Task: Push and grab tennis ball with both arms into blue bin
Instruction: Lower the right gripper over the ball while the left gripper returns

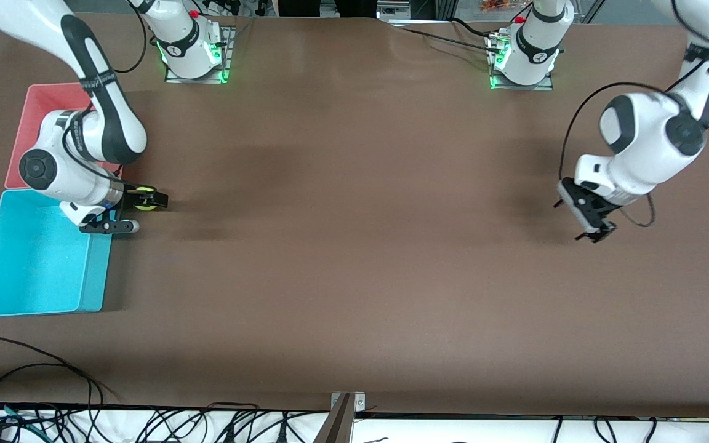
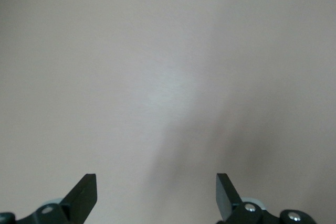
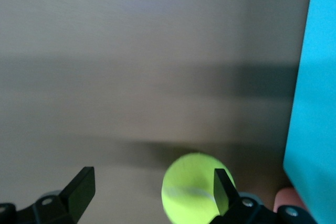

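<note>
The tennis ball (image 1: pixel 143 203) lies on the brown table just off the corner of the blue bin (image 1: pixel 28 264), toward the left arm's end. My right gripper (image 1: pixel 150 213) is low over it and open. In the right wrist view the tennis ball (image 3: pixel 190 190) sits inside the open right gripper (image 3: pixel 155 178), close against one finger (image 3: pixel 224 188) that covers its edge, with the blue bin (image 3: pixel 315 103) alongside. My left gripper (image 1: pixel 594 232) hangs open over bare table at the left arm's end. The left wrist view shows the left gripper (image 2: pixel 156 181) holding nothing.
A pink bin (image 1: pixel 40 101) stands against the blue bin, farther from the front camera, partly covered by the right arm. Cables run along the table's near edge (image 1: pixel 145 409). Brown table (image 1: pixel 354 215) stretches between the two grippers.
</note>
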Robot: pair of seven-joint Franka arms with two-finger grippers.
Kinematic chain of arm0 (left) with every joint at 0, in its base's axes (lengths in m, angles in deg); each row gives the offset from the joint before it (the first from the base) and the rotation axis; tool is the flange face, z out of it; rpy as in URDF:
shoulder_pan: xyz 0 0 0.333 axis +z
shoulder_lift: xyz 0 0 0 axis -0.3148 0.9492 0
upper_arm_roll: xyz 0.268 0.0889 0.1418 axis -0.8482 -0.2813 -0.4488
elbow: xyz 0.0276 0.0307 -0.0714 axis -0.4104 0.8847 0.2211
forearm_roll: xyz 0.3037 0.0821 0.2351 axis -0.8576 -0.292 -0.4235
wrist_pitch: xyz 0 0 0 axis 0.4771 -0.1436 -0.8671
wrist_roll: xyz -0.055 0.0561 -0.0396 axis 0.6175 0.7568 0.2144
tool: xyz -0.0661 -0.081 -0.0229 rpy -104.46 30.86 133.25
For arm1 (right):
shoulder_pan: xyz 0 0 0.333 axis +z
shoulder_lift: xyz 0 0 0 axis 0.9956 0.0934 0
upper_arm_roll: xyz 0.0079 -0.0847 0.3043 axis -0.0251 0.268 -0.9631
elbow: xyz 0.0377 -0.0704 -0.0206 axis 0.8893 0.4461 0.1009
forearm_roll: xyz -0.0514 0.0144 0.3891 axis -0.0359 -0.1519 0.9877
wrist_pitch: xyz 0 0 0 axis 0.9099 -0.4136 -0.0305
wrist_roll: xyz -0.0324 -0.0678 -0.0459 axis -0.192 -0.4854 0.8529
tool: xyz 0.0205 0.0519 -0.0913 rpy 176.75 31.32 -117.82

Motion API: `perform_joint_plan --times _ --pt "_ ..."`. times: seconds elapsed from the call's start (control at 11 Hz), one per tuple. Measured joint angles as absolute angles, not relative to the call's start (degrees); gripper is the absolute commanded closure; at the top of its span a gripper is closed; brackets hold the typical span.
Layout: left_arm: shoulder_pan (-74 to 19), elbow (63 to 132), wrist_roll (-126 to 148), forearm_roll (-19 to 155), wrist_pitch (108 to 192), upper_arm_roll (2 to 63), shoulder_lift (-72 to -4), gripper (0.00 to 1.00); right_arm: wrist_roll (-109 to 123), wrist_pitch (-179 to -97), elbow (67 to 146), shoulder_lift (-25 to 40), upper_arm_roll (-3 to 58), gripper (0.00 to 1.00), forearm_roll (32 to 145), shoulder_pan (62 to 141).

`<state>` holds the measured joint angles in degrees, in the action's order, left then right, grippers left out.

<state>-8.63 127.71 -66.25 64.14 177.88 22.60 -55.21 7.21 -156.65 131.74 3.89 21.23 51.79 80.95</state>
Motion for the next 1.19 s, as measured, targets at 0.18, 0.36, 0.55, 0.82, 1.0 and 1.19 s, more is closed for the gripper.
perform_joint_plan --times 0.18,0.36,0.55,0.82,1.0,1.19 --pt "-9.26 127.71 -66.25 64.14 176.46 22.59 -60.90 0.00 10.29 -158.48 131.70 7.10 21.54 0.00 51.78 78.38" --pt "-9.70 127.70 -65.81 64.17 174.10 21.92 -64.87 0.00 10.85 -158.55 131.63 7.62 21.52 0.00 51.78 77.86" --pt "-9.71 127.38 -64.91 64.19 170.93 19.45 -66.74 0.00 10.85 -158.55 131.17 7.48 21.33 0.00 51.78 77.97" --pt "-9.72 123.17 -60.48 64.23 162.63 17.91 -67.60 0.00 10.85 -157.23 130.33 7.28 21.27 0.00 51.78 78.09" --pt "-9.75 118.86 -55.48 64.22 155.06 17.03 -68.02 0.00 10.32 -151.82 127.95 7.26 21.24 0.00 51.72 78.30" --pt "-9.75 114.27 -50.32 64.20 147.42 16.42 -68.24 0.00 6.37 -145.70 125.16 7.02 21.21 0.00 48.12 78.96"
